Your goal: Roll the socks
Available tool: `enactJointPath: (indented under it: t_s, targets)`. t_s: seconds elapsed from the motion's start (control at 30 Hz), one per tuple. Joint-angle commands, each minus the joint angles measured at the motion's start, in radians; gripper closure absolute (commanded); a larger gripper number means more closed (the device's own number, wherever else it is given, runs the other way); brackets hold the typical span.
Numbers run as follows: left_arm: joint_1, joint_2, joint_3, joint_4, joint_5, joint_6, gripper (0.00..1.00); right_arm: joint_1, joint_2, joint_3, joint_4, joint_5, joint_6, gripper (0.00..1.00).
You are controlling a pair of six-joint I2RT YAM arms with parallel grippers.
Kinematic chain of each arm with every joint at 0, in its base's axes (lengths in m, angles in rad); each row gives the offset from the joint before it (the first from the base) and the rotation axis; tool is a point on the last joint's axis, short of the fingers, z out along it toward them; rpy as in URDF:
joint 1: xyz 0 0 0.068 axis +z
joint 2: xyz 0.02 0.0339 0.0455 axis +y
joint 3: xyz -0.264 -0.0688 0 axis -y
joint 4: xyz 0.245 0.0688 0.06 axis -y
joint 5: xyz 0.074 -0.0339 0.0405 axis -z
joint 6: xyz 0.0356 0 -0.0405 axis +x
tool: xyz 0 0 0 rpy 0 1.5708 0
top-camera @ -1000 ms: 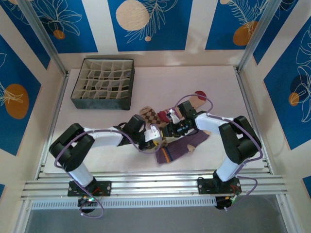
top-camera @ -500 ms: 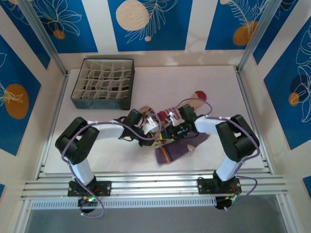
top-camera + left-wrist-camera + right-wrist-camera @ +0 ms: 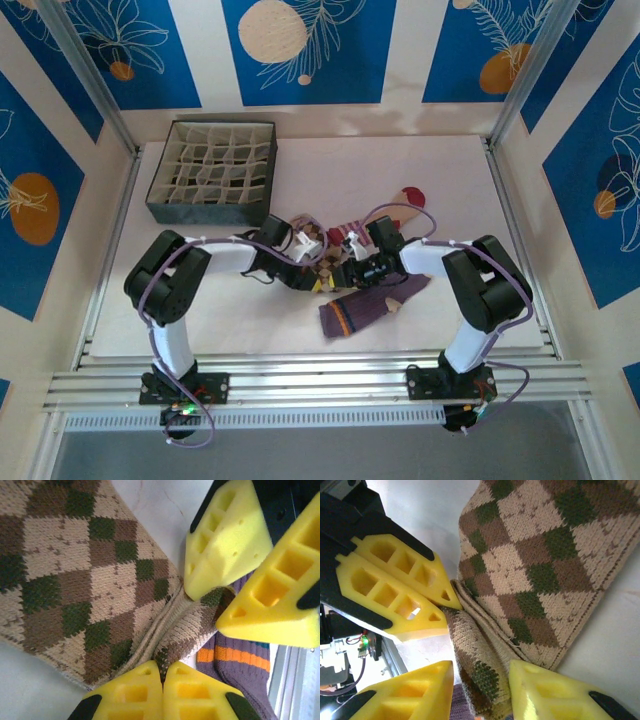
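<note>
The brown-tan checkered sock (image 3: 309, 238) (image 3: 75, 575) (image 3: 545, 555) lies mid-table with its near edge folded up. My left gripper (image 3: 164, 666) (image 3: 316, 268) is shut, pinching that folded edge. My right gripper (image 3: 480, 672) (image 3: 346, 272) faces it, jaws apart, straddling the folded strip with a small gap beside one finger. The left gripper's fingers (image 3: 395, 585) show at the upper left of the right wrist view. The purple ribbed sock (image 3: 365, 306) (image 3: 240, 665) lies flat just nearer. The cream sock's red toe (image 3: 412, 194) sticks out behind the right arm.
A dark grid-divided box (image 3: 213, 172) stands at the far left of the white mat (image 3: 340, 165). Metal frame rails (image 3: 320, 382) run along the near edge, and posts stand at both sides.
My left gripper has moved a little away from the near edge, drawing the checkered sock's edge with it. The right gripper has stayed by the fold, its jaws shifting slightly.
</note>
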Motion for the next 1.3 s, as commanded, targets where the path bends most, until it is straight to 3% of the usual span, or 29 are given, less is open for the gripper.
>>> enactJointPath:
  t_s: [0.0, 0.13, 0.23, 0.3, 0.33, 0.4, 0.5, 0.73, 1.07, 1.27]
  targets:
    - [0.022, 0.043, 0.024, -0.047, -0.018, -0.051, 1.00, 0.025, 0.023, 0.035, -0.062, 0.029, -0.030, 0.65]
    - [0.027, 0.051, 0.016, -0.024, -0.007, -0.072, 1.00, 0.048, 0.030, 0.072, -0.100, 0.057, -0.048, 0.67]
    - [0.028, 0.043, 0.010, -0.013, -0.010, -0.063, 1.00, 0.053, 0.039, 0.097, -0.147, 0.089, -0.047, 0.84]
    - [0.029, 0.022, -0.012, 0.029, -0.019, -0.051, 1.00, 0.052, 0.060, 0.135, -0.229, 0.122, -0.045, 0.90]
    - [0.028, -0.001, -0.037, 0.074, -0.032, -0.057, 0.93, 0.048, 0.083, 0.170, -0.296, 0.141, -0.047, 0.91]
    - [0.027, -0.044, -0.076, 0.137, -0.039, -0.050, 0.89, 0.045, 0.122, 0.231, -0.419, 0.192, -0.055, 0.95]
    - [0.026, -0.086, -0.099, 0.177, -0.030, 0.010, 0.82, 0.034, 0.153, 0.269, -0.506, 0.218, -0.061, 1.00]
    - [0.010, -0.266, -0.240, 0.340, -0.027, 0.256, 0.79, 0.007, 0.206, 0.349, -0.597, 0.150, -0.063, 1.00]
    - [-0.169, -0.415, -0.452, 0.590, -0.352, 0.743, 0.68, -0.007, 0.286, 0.448, -0.728, 0.084, -0.116, 1.00]
    - [-0.257, -0.375, -0.439, 0.616, -0.522, 0.847, 0.72, -0.015, 0.313, 0.461, -0.761, 0.052, -0.136, 1.00]
